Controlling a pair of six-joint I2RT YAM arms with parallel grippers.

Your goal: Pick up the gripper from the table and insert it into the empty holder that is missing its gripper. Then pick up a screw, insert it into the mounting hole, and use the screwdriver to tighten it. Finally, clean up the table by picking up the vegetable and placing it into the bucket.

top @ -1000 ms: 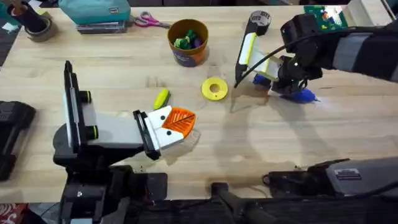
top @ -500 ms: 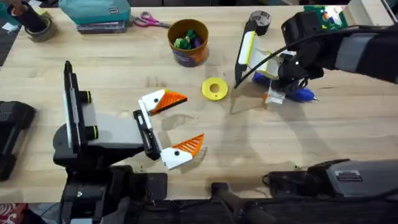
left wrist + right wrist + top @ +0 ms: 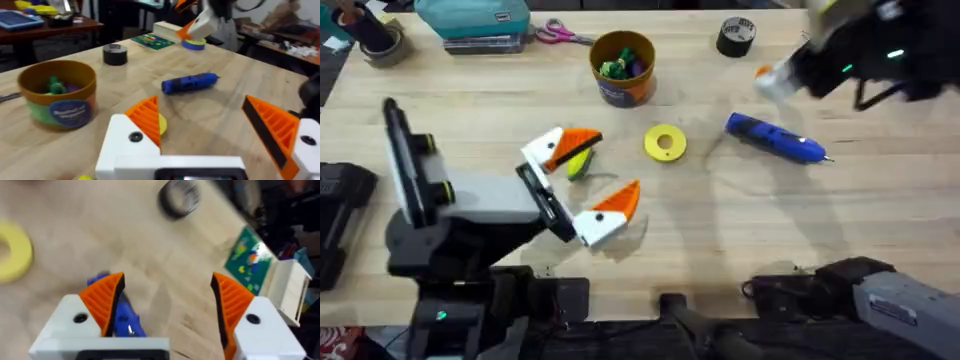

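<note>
the left claw (image 3: 588, 172) is hanging spread wide near the vegetable (image 3: 580, 161) on the bench (image 3: 720, 230), its fingers not yet bracketing it. it should be lining up with the vegetable before dropping and pinching. the right claw (image 3: 167, 300), also spread and empty, is hovering above the screwdriver (image 3: 775, 138); the bucket (image 3: 622, 67) is waiting nearby.

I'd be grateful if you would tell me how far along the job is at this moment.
Done, apparently: the screwdriver lies on the table, with the right gripper open above it. In hand: the left gripper is open near the vegetable, not yet closed. Left: gripping it and dropping it into the bucket.
</note>
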